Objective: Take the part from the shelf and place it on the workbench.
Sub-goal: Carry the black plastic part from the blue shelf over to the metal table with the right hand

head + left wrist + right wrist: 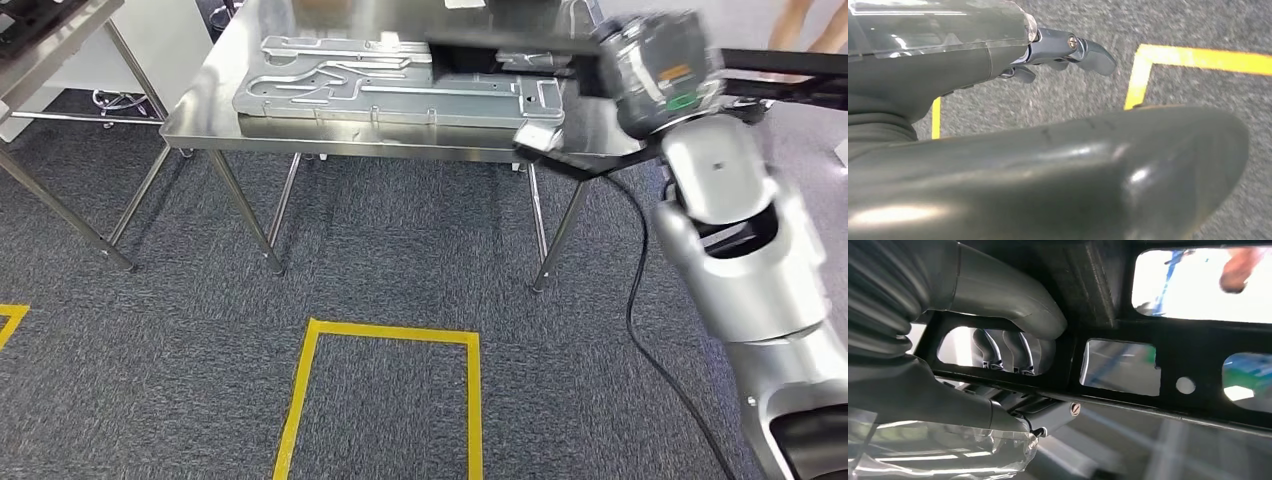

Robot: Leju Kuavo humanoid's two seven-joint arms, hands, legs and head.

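Note:
The part is a flat black frame (480, 58) with cut-out windows. It hangs over the right end of the steel workbench (330, 140), and my right arm (720, 170) reaches up to it. In the right wrist view my right hand (998, 355) grips the black frame (1168, 355): its fingers (1013, 352) pass through one window and its thumb lies over the bar. My left hand (998, 160) hangs over the carpet with its fingers (1073, 50) stretched out and nothing in it.
A large silver stamped panel (400, 90) lies on the workbench. A steel shelf (50, 50) stands at the far left. Yellow tape (390, 335) marks a square on the carpet. A black cable (640, 300) trails beside my right arm. A person's legs (810, 25) stand beyond the bench.

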